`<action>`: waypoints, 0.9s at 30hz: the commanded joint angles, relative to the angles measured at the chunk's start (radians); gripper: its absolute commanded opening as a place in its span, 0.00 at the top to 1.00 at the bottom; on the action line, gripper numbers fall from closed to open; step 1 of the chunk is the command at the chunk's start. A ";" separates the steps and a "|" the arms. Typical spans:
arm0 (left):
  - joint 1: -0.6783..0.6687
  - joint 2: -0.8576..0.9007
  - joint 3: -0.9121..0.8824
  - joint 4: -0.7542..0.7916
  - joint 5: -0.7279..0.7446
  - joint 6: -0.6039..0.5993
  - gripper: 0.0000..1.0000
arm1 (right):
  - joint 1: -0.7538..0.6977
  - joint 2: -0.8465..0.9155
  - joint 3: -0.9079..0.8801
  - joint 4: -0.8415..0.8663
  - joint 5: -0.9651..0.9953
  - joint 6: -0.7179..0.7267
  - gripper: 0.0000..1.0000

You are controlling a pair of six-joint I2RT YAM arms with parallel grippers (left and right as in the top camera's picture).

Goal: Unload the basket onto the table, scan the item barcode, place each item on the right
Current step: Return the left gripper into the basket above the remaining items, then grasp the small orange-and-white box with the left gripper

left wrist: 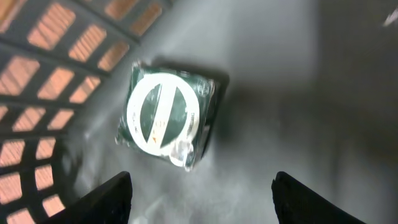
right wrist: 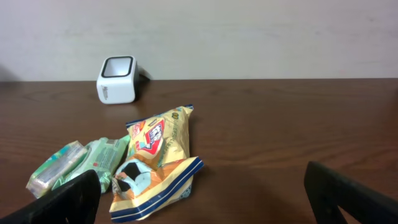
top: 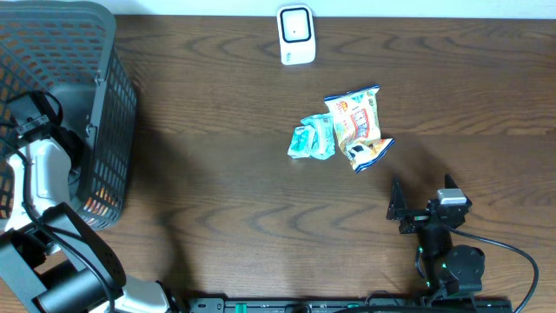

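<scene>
Left gripper (left wrist: 202, 182): down inside the black plastic mesh basket (top: 117, 130), jaws parted and empty. Its two dark fingers (left wrist: 106, 202) stand either side of the view, short of the packet and not touching it as far as I can tell.
Item to scan: dark green square packet (left wrist: 168, 115), lying flat on the basket's grey floor near the lattice wall. By my judgement this is the piece to be fetched. No barcode shows on its upper face.
Packet surface: glossy clear film over a green body, with a white ring and slanted bar printed on top. The corners are rounded and the film is crinkled at one edge. The slick wrapping is likely to slide under a shallow pinch.
Basket: rigid open lattice with warm brown showing through the holes. The walls are high, which is probably why the arm enters from above.
Scanner: white box-shaped barcode scanner (top: 295, 35), smooth plastic with a dark window, standing at the far edge of the dark brown wood-grain table (top: 217, 191) — well apart from the basket.
Right gripper (right wrist: 202, 186): well above the table on its own side, jaws spread wide and holding nothing, presumably parked out of the way.
Loose goods: yellow-orange foil snack bag (top: 354, 117) with a white-and-blue folded end, pale green soft pack (top: 313, 139) just beside — both crumpled, lying between the scanner and the right gripper.
</scene>
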 commanded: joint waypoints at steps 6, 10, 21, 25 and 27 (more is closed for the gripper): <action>0.003 -0.023 0.021 -0.104 0.172 -0.140 0.29 | -0.006 -0.005 -0.002 -0.003 0.002 -0.012 0.01; 0.003 -0.023 0.021 -0.175 0.226 -0.140 0.29 | -0.006 -0.005 -0.002 -0.003 0.002 -0.012 0.01; 0.004 -0.023 0.021 -0.275 0.281 -0.171 0.02 | -0.006 -0.005 -0.002 -0.003 0.002 -0.012 0.01; 0.008 -0.023 0.021 -0.298 0.266 -0.266 0.02 | -0.006 -0.005 -0.002 -0.003 0.002 -0.012 0.01; 0.014 -0.023 0.021 -0.306 0.266 -0.320 0.02 | -0.006 -0.005 -0.002 -0.003 0.002 -0.012 0.01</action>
